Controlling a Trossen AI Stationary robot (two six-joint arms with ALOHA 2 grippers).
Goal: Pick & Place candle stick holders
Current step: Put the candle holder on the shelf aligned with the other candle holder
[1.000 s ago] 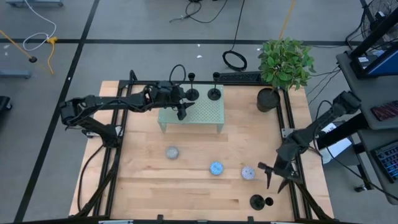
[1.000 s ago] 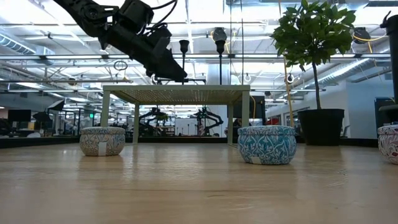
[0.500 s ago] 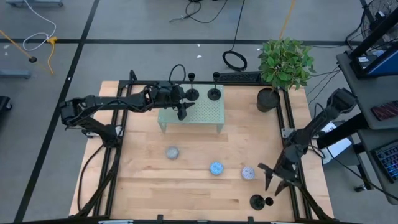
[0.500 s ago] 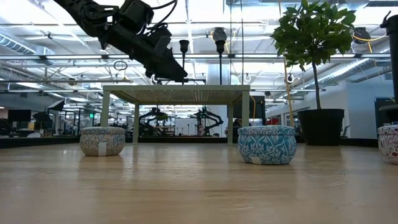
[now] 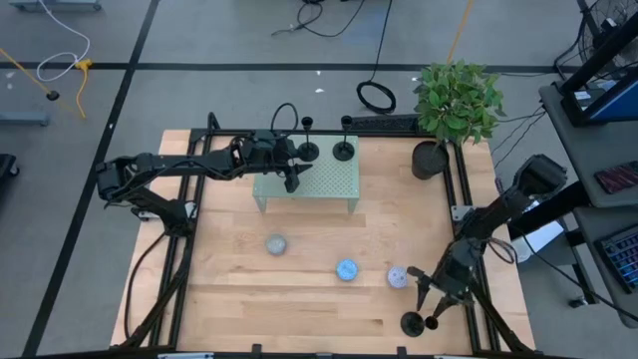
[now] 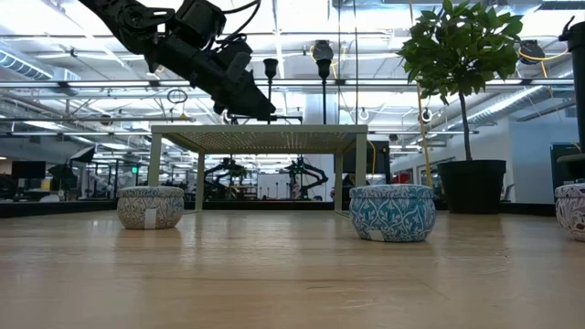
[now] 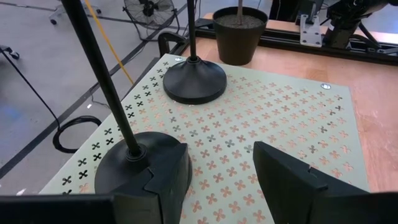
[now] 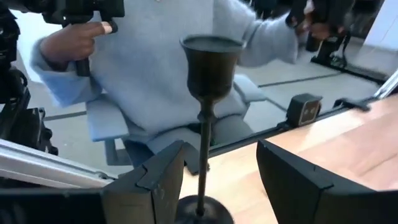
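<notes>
Two black candle stick holders (image 5: 309,150) (image 5: 344,150) stand by their disc bases on the green perforated stand (image 5: 329,184) at the table's far side. My left gripper (image 5: 292,179) hovers open just over the stand; the nearer holder's base (image 7: 124,168) is beside one finger. The third holder (image 5: 412,323) stands upright on the table near its front right corner. My right gripper (image 5: 427,305) is open right beside it. In the right wrist view the holder's stem (image 8: 202,149) rises ahead, between the two open fingers, untouched.
Three patterned round tins (image 5: 276,244) (image 5: 346,269) (image 5: 397,277) sit mid-table. A potted plant (image 5: 431,160) stands at the far right corner. A seated person in a light-blue top (image 8: 168,81) shows beyond the table's near edge.
My right gripper has gone toward the table's near edge and down to the third holder, staying open. The holder has kept still.
</notes>
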